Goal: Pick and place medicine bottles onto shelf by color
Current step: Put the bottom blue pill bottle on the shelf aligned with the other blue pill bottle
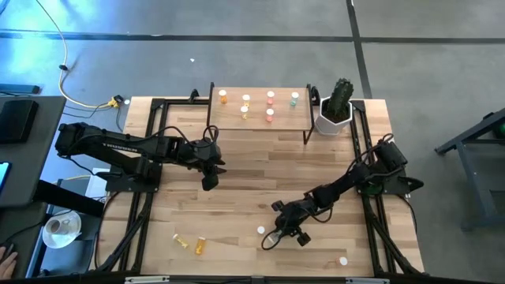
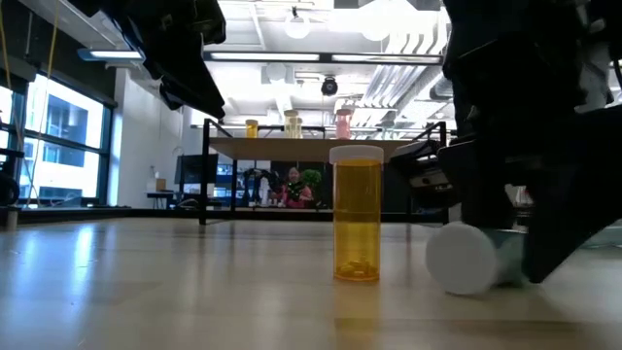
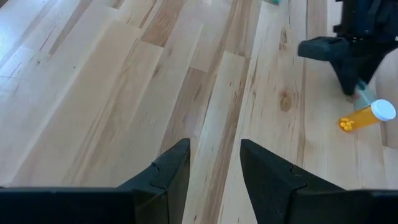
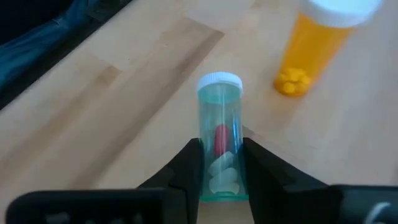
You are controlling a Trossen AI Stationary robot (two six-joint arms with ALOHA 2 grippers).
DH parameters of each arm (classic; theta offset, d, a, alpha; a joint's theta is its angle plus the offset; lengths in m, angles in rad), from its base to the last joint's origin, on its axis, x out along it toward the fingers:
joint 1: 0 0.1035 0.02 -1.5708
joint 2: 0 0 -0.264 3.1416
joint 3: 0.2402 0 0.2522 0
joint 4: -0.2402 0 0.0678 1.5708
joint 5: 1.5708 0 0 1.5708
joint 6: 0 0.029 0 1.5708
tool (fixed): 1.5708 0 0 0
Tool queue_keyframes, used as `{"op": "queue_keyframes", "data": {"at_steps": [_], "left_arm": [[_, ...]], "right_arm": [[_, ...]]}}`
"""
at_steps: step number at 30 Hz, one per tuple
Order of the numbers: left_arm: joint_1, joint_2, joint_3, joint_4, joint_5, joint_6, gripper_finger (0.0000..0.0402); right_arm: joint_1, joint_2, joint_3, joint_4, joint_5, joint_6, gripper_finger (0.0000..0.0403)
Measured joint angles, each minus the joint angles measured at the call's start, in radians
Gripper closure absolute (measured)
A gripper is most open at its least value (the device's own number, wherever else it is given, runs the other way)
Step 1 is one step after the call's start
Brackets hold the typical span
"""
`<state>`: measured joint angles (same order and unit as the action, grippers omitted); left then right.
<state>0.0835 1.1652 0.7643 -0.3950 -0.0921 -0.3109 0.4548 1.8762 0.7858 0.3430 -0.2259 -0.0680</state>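
Note:
My right gripper [image 1: 286, 229] is low over the table's near middle, shut on a green medicine bottle [image 4: 219, 134] that lies on its side. The bottle's white cap [image 2: 465, 258] points away from the wrist. An orange bottle [image 1: 261, 229] stands upright on its base just beside it and also shows in the low view [image 2: 357, 214]. My left gripper [image 1: 210, 178] hangs open and empty above the table's left middle [image 3: 214, 165]. The shelf [image 1: 260, 126] stands at the far edge with several bottles upright on it. My right gripper pinches the green bottle's base end [image 4: 219, 186] between its two fingers [image 4: 189, 168], one on each side of the body. The fingers lie along the bottle, slanting down from the table's right side. The bottle lies on its side on the table.
Two yellow bottles [image 1: 180, 240] [image 1: 200, 246] lie near the front left edge. Another white-capped bottle [image 1: 343, 259] stands at the front right. A white pot with a cactus [image 1: 338, 110] stands right of the shelf. Bare wood lies between the arms and the shelf.

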Motion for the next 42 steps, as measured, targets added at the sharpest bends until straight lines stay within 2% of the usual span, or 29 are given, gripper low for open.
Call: {"op": "queue_keyframes", "data": {"at_steps": [5, 10, 21, 26, 35, 42], "left_arm": [[0.0, 0.0, 0.0, 0.0, -0.001, 0.0, 0.027], [0.0, 0.0, 0.0, 0.0, -0.001, 0.053, 0.0265], [0.001, 0.0, 0.0, 0.004, -0.023, 0.234, 0.0196], [0.001, 0.0, 0.0, 0.004, -0.024, 0.311, 0.0186], [0.001, 0.0, 0.0, 0.008, -0.024, 0.463, 0.019], [0.001, 0.0, 0.0, 0.128, -0.024, 0.594, 0.019]], "right_arm": [[0.038, 0.002, 0.041, -0.023, -0.013, 0.026, 0.0316], [0.058, 0.001, 0.08, -0.029, 0.022, 0.027, 0.032], [0.056, 0.001, 0.266, -0.264, 0.124, 0.016, 0.0321], [0.056, 0.001, 0.412, -0.478, 0.233, -0.044, 0.0322], [0.019, 0.001, 0.605, -0.728, 0.451, -0.18, 0.0322], [-0.04, 0.001, 0.743, -0.87, 0.576, -0.275, 0.0322]]}}
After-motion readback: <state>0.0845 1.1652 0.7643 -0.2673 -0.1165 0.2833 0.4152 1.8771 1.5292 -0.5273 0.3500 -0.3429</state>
